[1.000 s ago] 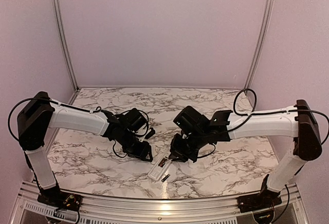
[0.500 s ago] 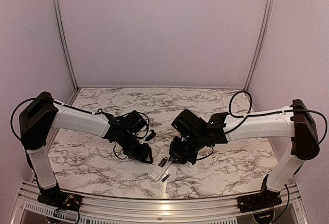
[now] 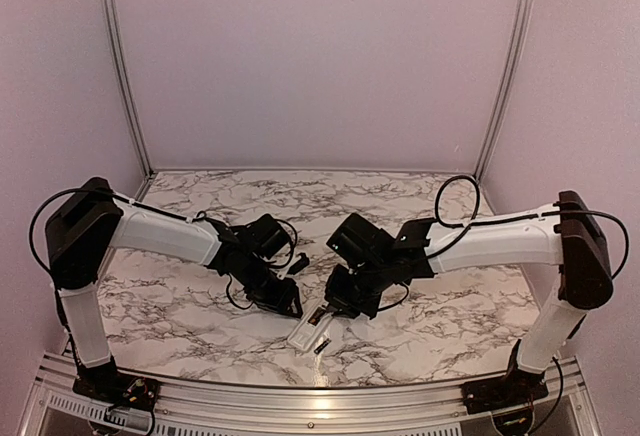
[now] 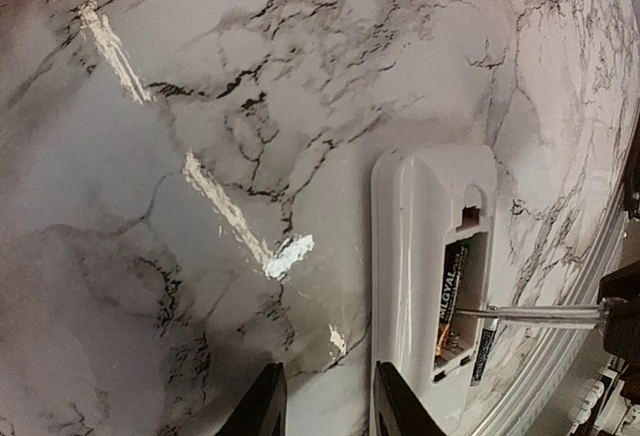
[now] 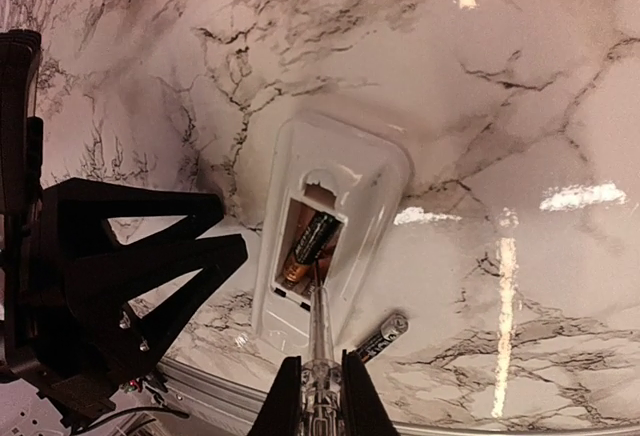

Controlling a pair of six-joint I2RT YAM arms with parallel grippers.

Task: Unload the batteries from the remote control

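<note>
The white remote control lies back-up near the table's front edge, also in the top view and the right wrist view. Its recess is open with one dark battery inside, seen too in the left wrist view. A second battery lies loose on the marble beside the remote. My right gripper is shut on a thin pale stick whose tip reaches into the recess beside the battery. My left gripper is open, one finger by the remote's long edge.
The table's metal front rail runs close below the remote. My left gripper's black fingers sit just left of the remote. A small dark piece of my left arm sticks out behind the grippers. Both arms crowd the middle front.
Both arms have shifted slightly toward the remote. The remote and the loose battery have not moved.
</note>
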